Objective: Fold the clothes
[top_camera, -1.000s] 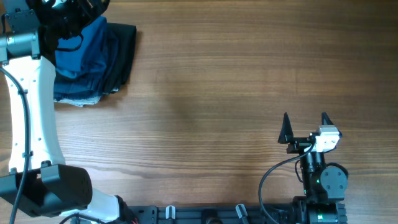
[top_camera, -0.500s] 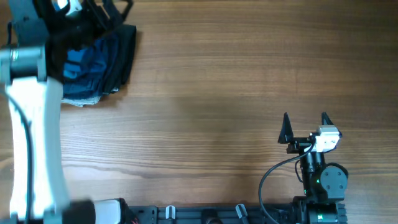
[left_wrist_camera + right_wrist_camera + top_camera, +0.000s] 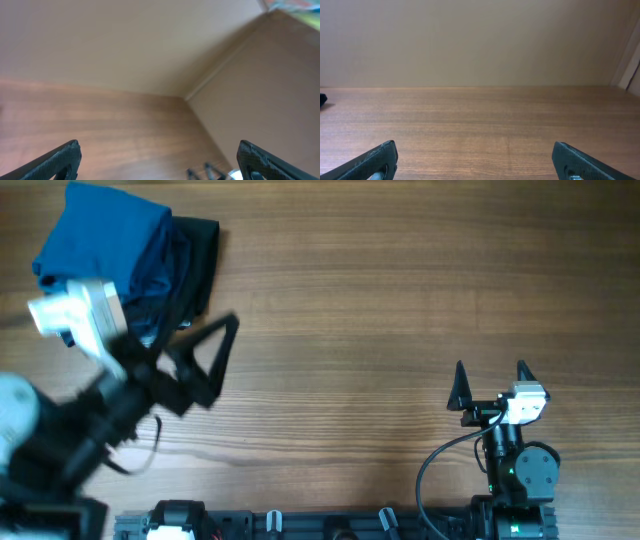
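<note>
The clothes, a bright blue shirt, lie bunched on top of a pile at the table's far left corner. My left gripper is blurred and hangs open in front of and to the right of the pile, apart from the shirt. In the left wrist view the left gripper has wide-spread fingers with only bare wood between them. My right gripper stands open near the front right, far from the shirt. The right wrist view shows the right gripper holding nothing.
Dark folded garments lie under and beside the blue shirt; a dark sliver of them shows at the right wrist view's left edge. The wooden table stretches between the arms. A beige wall stands behind.
My left arm has swung away from the pile toward the table's front, uncovering the blue shirt on top. The right arm has not moved.
</note>
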{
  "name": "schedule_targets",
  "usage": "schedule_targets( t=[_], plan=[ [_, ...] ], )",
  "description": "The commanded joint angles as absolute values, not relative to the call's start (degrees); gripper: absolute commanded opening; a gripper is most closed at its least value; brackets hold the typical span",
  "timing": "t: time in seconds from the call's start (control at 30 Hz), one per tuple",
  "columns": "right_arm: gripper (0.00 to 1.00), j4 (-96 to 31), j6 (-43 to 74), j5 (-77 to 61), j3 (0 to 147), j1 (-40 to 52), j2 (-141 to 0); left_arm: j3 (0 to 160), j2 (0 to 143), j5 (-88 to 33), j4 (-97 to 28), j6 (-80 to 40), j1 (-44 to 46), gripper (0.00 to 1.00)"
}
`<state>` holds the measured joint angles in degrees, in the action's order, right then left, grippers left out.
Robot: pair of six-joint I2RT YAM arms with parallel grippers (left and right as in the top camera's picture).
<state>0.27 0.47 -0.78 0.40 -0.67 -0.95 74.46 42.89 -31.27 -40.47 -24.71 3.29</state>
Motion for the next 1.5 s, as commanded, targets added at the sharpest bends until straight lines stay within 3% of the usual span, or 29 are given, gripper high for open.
schedule_targets(
  t=[0.0, 0.27, 0.63, 0.8, 1.47],
  plan=[
    [1.00, 0.40, 1.58, 0.01, 0.30, -0.99, -0.27, 60.90, 34.48, -24.93, -39.13, -24.25, 2.17, 1.00],
    [1.00, 0.40, 1.56, 0.01, 0.30, -0.99, -0.27, 39.13, 21.41, -11.73, -37.23, -24.27, 1.96, 1.00],
    [1.00, 0.40, 1.58, 0.01, 0.30, -0.99, -0.27, 12.03, 7.99, -7.29, -7.16, -24.25, 1.96, 1.00],
    [1.00, 0.40, 1.58, -0.01, 0.30, -0.99, -0.27, 8.01, 6.09, -4.45, -1.98, -24.23, 1.98, 1.00],
    [1.00, 0.40, 1.58, 0.01, 0.30, -0.99, -0.27, 0.56, 0.12, 1.21, -0.23, -23.88, 2.07, 1.00]
  ],
)
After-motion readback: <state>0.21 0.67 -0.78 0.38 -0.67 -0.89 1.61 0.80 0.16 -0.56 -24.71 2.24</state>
